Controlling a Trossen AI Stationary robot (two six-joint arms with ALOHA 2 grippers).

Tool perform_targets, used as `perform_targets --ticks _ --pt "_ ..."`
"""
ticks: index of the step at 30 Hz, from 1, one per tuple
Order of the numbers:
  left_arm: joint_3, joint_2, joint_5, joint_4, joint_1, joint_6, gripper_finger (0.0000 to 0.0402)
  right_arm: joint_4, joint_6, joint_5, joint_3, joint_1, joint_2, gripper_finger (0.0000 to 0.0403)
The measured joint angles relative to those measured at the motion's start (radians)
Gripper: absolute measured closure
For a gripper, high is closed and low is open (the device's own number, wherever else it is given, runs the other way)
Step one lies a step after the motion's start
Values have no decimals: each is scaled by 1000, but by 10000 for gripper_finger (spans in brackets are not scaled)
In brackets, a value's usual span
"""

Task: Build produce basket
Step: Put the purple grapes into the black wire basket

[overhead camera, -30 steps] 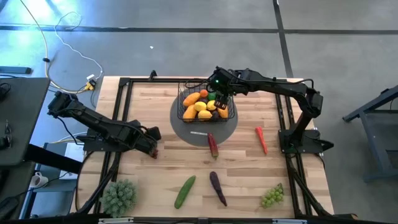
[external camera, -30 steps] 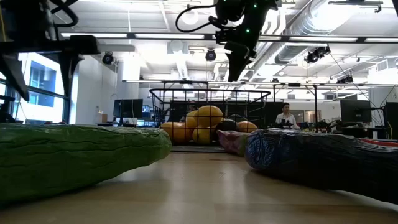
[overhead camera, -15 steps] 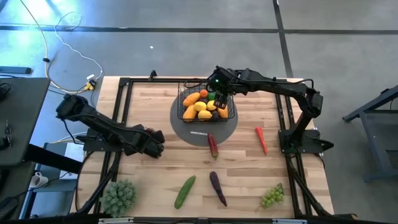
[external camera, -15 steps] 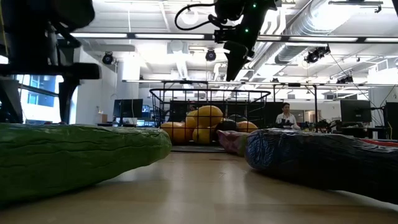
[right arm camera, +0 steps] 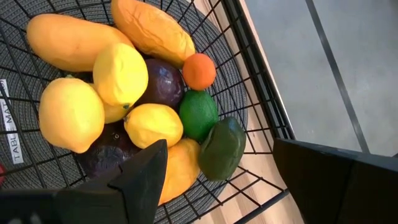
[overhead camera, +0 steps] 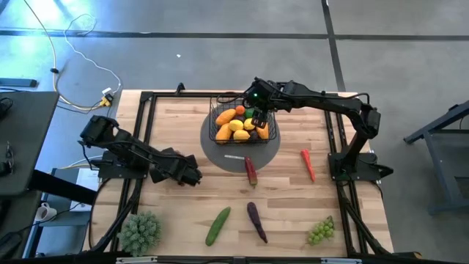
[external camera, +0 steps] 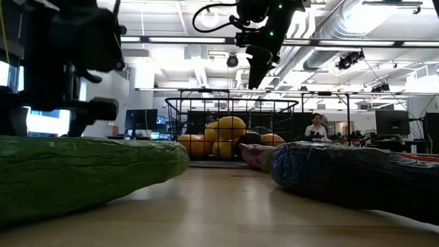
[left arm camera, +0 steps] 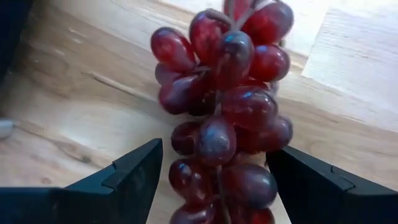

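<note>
Wooden desk [overhead camera: 183,139] under both arms: your left claw [left arm camera: 214,180] hangs released around the red grapes [left arm camera: 227,112] (not yet gripped). Your right claw [right arm camera: 217,180] hovers released above the basket [overhead camera: 244,125], already part-filled. Chili [overhead camera: 308,164], cucumber [overhead camera: 218,225], eggplant [overhead camera: 256,221], green grapes [overhead camera: 321,231] remain.

Overhead, table-level and, seemingly, right-wrist cameras share the basket [overhead camera: 244,125].
</note>
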Motion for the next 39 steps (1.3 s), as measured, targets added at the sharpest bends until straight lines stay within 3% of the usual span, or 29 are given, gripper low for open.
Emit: perform_targets --ticks 8,21,27,39 --pt "3 47 10 19 25 115 149 -38 12 33 0 14 0 128" --pt "0 34 -1 35 26 411 326 -81 199 41 0 43 -102 128" --pt "-2 -6 -47 84 26 496 388 -111 330 17 0 55 -167 128" --pt "-1 -172 -95 76 22 659 388 -180 488 14 0 113 -213 128"
